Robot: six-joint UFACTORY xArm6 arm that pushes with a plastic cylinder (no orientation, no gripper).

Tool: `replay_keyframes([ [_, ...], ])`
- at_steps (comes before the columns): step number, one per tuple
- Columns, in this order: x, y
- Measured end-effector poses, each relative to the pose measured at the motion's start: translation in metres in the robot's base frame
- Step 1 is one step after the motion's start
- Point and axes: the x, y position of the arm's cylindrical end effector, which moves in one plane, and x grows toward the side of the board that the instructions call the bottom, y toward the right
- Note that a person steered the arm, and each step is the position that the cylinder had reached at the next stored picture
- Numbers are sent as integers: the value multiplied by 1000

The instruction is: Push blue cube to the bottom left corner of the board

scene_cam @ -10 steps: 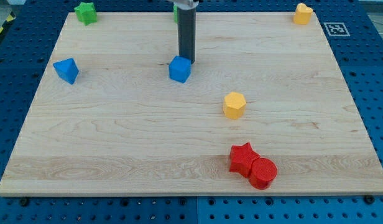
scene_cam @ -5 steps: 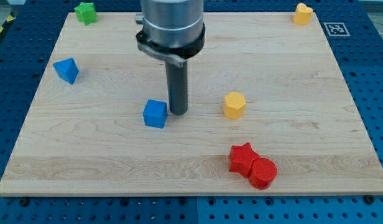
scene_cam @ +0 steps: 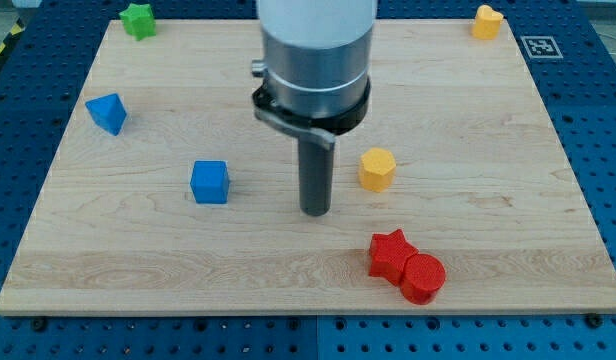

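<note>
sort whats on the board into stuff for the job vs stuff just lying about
For the job:
blue cube
my tip, to the cube's right, apart from it
board

Lying about:
other blue block
green block
yellow hexagon
yellow block
red star
red cylinder
</note>
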Motion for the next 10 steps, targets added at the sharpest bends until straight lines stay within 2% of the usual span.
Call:
replay_keyframes([
  [3, -19, -143],
  [5, -55, -170],
  [6, -58, -212],
  [10, 5, -248],
])
